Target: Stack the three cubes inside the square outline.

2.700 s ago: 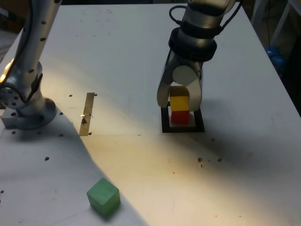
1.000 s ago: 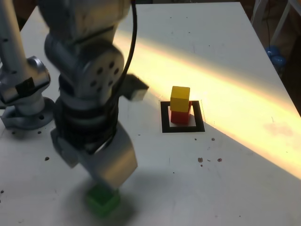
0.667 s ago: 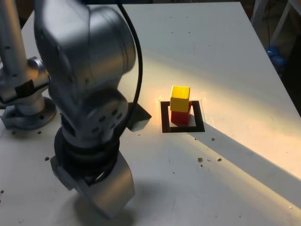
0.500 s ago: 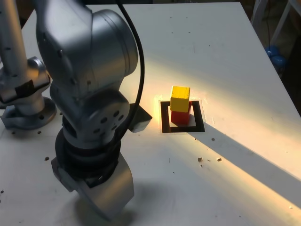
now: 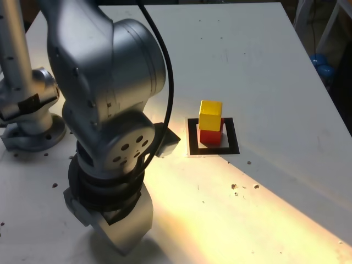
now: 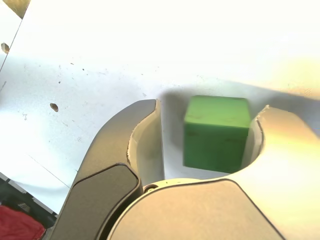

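1. In the exterior view, from its left, the gripper (image 5: pixel 122 234) is working low over the table (image 5: pixel 264 71); its fingers are standing apart around the green cube (image 6: pixel 217 134), probably about to grip it.
2. Rightward, the yellow cube (image 5: pixel 210 115) is sitting on the red cube (image 5: pixel 210 137) inside the square outline (image 5: pixel 193 144); only green is awaiting stacking.

White table surface (image 5: pixel 275 71): dark specks noted, crossed by a warm band of light. Square outline (image 5: pixel 234 144) seen flat on it; red cube (image 5: pixel 210 137) set within. Green cube (image 6: pixel 216 134) observed resting on the white surface, wrist view.
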You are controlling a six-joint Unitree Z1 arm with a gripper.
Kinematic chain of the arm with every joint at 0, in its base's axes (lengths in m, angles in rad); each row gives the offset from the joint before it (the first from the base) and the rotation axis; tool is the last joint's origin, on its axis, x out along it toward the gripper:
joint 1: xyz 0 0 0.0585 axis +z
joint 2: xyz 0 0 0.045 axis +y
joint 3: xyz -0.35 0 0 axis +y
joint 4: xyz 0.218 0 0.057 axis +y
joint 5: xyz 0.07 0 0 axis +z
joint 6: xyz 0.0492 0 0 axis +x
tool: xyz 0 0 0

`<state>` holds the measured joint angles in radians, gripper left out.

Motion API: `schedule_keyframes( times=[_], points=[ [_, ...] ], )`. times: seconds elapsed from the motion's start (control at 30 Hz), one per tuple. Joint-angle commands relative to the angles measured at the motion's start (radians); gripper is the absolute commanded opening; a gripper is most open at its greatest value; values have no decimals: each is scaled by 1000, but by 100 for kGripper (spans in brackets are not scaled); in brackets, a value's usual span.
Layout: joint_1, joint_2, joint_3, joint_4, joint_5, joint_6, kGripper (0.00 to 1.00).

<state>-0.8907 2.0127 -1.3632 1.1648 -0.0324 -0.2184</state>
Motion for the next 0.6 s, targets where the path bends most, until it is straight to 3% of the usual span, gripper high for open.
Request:
schedule_keyframes(
  times=[0.0,0.37,0.57],
  points=[
    [-2,4,-2,1,-1,-3,33],
    [-3,9,-2,4,-4,-3,32],
    [2,-10,-1,45,7,-8,32]
  ],
)
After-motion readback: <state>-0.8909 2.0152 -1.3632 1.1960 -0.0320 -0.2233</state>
